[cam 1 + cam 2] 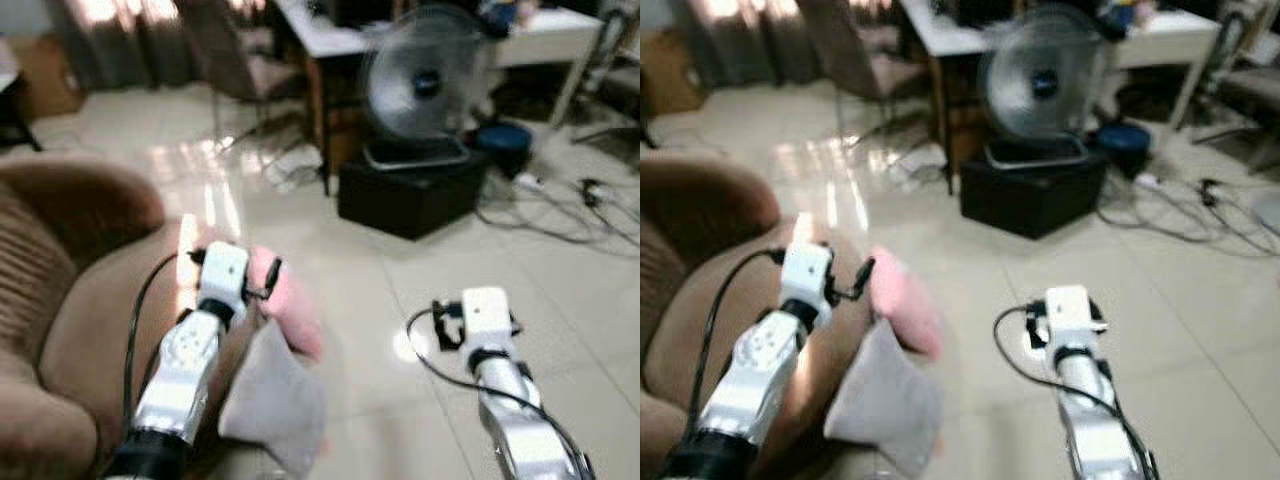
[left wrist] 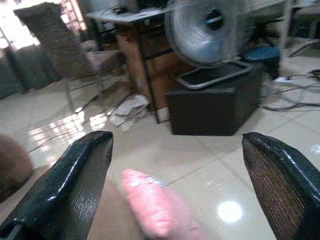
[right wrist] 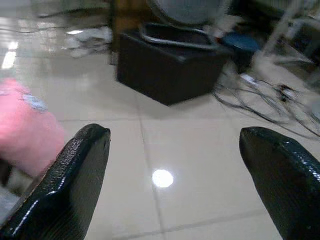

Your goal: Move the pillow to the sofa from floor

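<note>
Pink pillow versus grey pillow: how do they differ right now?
The pink pillow lies farther from the robot, beside the left gripper, whose fingers are open; the grey pillow lies nearer, beside the left forearm. The pink one looks rounded and plump; the grey one looks flatter, with a pointed corner. They touch each other, and both lie along the edge of the brown sofa.

A round electric fan [image 1: 425, 85] with a silvery grille stands on a black box [image 1: 410, 190] set on the glossy cream tile floor [image 1: 560, 290]. Behind it is a white-topped desk [image 1: 330, 40] with wooden sides, and a chair [image 1: 235, 60] stands beside that. A blue round stool [image 1: 503, 140] sits just beside the box. Dark cables [image 1: 570, 210] and a white power strip [image 1: 527, 182] trail over the tiles. Crumpled white cloth [image 2: 127, 107] lies near the desk leg.
</note>
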Controlling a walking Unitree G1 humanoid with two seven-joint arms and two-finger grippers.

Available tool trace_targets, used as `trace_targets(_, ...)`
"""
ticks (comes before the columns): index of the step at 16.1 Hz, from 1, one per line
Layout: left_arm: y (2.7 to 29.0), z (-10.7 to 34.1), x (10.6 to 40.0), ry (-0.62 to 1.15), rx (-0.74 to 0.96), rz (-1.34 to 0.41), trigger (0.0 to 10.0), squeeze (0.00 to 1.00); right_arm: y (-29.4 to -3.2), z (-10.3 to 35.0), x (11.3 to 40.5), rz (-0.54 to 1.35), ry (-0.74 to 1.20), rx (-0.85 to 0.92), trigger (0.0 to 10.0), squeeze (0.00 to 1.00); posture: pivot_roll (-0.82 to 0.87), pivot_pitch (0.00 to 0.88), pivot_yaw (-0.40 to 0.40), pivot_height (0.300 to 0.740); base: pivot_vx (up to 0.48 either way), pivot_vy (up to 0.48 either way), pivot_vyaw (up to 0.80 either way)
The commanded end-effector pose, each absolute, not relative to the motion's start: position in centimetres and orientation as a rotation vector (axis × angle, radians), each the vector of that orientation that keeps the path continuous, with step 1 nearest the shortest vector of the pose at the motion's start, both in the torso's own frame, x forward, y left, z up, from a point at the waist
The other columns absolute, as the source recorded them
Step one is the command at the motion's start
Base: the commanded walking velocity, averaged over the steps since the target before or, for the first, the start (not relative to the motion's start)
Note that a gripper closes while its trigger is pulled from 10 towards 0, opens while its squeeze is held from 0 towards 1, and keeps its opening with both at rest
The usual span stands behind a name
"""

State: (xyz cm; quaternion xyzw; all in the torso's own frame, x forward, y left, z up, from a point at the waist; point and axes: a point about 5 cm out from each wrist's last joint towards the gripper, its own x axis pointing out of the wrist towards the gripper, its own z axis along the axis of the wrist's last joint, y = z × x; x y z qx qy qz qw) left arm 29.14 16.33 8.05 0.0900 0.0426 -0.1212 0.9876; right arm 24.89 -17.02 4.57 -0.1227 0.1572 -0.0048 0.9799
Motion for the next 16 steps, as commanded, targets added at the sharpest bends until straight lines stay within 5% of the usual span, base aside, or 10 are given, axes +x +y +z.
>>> trace_targets(1, 16.8, 8.4, 29.3, 0.079, 0.189, -0.228, 10.0, 0.00, -16.1, 5.0, 25.2, 0.059, 0.291, -0.270, 10.0, 0.00, -0.03, 0.000, 0.050, 0.740, 0.394, 0.000, 0.80)
trace_targets(4, 16.9, 8.4, 29.3, 0.081, 0.199, -0.222, 10.0, 0.00, -16.0, 4.7, 25.2, 0.042, 0.303, -0.202, 10.0, 0.00, -0.02, 0.000, 0.048, 0.740, 0.381, 0.000, 0.53)
trace_targets(16, 16.9, 7.9, 29.3, 0.119, 0.221, -0.267, 10.0, 0.00, -15.8, 3.9, 24.7, 0.074, 0.342, -0.177, 10.0, 0.00, -0.02, 0.000, 0.062, 0.740, 0.000, 0.000, 0.00)
